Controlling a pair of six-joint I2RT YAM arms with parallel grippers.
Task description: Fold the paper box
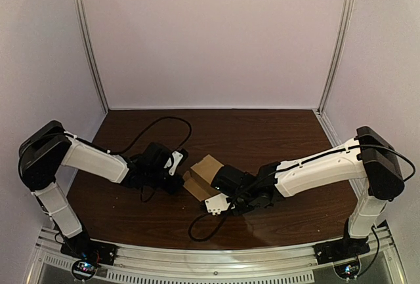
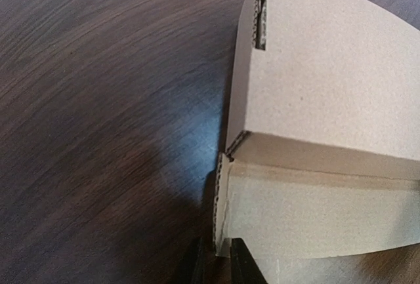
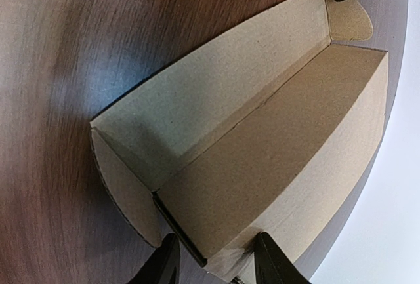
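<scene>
Left gripper [image 2: 218, 259] pinches a flap edge of the paper box [image 1: 206, 167]; right gripper [image 3: 215, 252] clamps its wall (mid-fold, I judge). Next I'd tuck that flap inward.

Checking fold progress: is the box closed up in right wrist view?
No, the paper box lies open, its inner panels and end flaps exposed.

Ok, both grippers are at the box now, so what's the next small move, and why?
Probably close the right gripper on the box panel between its fingers. The left gripper pinches a wall edge, bracing that side, but the right fingers only straddle the panel; I cannot tell if they grip it. A firm hold should come before more folding.
</scene>
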